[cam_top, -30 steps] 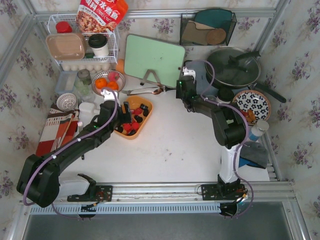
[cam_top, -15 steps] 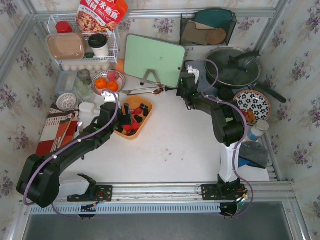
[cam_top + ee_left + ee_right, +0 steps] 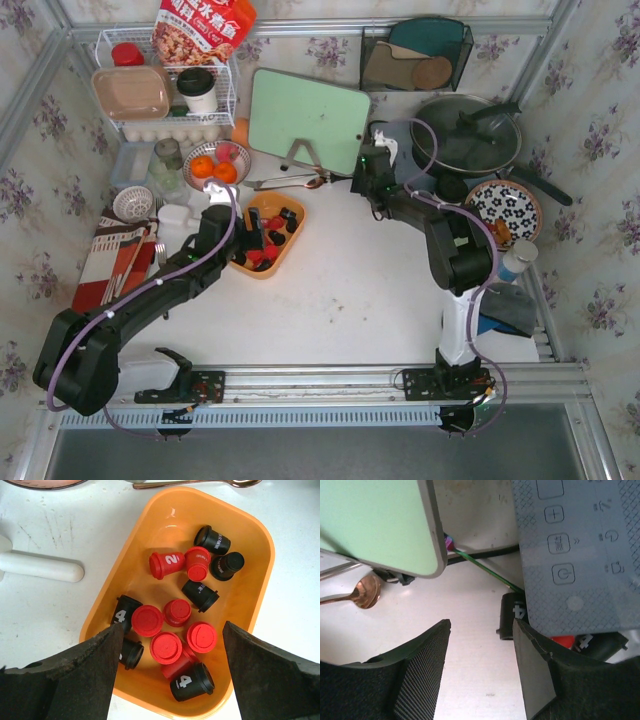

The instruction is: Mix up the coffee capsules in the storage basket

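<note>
Among the coffee capsules (image 3: 177, 612) I read a white 2 on a red one, 4 on two black. The storage basket (image 3: 262, 580) holding them lies diagonally, left of the table (image 3: 350, 290) centre. My left gripper (image 3: 171, 627) hovers above, jaws spread, empty. My right gripper (image 3: 480, 625), jaws parted on nothing, faces a stray black capsule (image 3: 511, 621) marked 4.
</note>
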Robot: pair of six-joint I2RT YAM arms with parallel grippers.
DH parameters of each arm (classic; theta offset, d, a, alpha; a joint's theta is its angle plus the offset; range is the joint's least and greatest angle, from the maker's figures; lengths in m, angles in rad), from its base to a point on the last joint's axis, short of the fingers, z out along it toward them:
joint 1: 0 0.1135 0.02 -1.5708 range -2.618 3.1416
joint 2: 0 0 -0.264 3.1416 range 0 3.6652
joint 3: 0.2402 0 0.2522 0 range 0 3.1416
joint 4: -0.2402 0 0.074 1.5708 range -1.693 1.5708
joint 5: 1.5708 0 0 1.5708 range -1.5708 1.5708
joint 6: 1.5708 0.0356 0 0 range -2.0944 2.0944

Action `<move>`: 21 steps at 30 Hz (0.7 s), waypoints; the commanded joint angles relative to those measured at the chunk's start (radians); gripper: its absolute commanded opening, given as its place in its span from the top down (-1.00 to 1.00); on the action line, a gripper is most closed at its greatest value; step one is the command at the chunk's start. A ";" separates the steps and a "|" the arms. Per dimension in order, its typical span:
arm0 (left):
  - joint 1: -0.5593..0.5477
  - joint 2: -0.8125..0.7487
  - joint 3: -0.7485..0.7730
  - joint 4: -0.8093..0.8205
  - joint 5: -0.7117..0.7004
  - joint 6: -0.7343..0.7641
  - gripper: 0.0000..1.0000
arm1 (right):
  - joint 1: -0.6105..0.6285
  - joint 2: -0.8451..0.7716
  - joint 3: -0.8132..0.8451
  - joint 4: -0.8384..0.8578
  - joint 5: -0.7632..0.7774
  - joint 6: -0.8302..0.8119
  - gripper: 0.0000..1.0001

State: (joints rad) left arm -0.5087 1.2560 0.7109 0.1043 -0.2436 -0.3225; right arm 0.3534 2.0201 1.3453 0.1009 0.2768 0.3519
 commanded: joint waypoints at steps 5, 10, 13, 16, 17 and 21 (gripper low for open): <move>0.001 0.011 -0.005 0.035 0.011 0.004 -0.66 | 0.002 0.072 0.048 -0.059 0.127 -0.027 -0.22; 0.001 0.020 -0.001 0.037 0.020 0.004 -0.66 | 0.002 0.121 0.062 -0.019 0.133 -0.046 -0.22; 0.001 0.020 -0.003 0.037 0.021 0.007 -0.66 | 0.004 0.137 0.063 0.004 0.164 -0.080 -0.22; 0.000 0.022 -0.007 0.040 0.017 0.007 -0.66 | 0.005 0.150 0.073 -0.005 0.165 -0.105 -0.22; 0.001 0.025 -0.008 0.043 0.019 0.007 -0.66 | 0.005 0.156 0.078 -0.015 0.160 -0.110 -0.22; 0.001 0.039 -0.005 0.049 0.029 0.002 -0.66 | 0.006 0.173 0.091 -0.041 0.145 -0.121 -0.21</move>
State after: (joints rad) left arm -0.5091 1.2846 0.7059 0.1127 -0.2310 -0.3225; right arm 0.3637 2.1765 1.4246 0.1291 0.3534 0.2684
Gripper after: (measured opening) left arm 0.832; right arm 0.606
